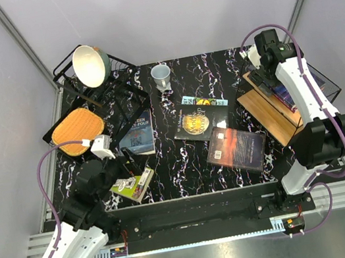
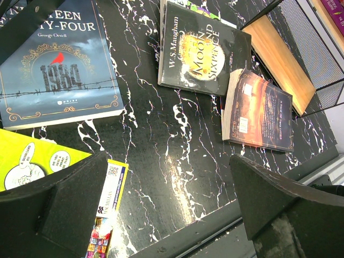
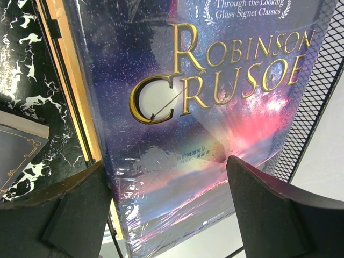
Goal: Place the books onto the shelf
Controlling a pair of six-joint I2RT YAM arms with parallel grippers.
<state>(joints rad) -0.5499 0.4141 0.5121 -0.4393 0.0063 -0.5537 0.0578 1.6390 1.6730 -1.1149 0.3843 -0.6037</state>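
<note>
- The left arm (image 1: pixel 67 254) is seen stretched from its base at 7 o'clock of the top view toward 1 o'clock, with the forearm low.
- The left end effector (image 2: pixel 169 166) is angled downward. Its two fingers (image 2: pixel 70 204) are spread fully apart, and nothing is gripped between them.
- The right arm (image 1: pixel 303 92) is raised from its base at 5 o'clock and extended toward 12 o'clock, bent at the elbow (image 1: pixel 321 136).
- Its wrist (image 1: pixel 269 45) is folded over at the far end, so the right end effector (image 3: pixel 166 166) is pointed down toward the book rack.
- The right fingers are set well apart, and nothing is pinched between the pads.
</note>
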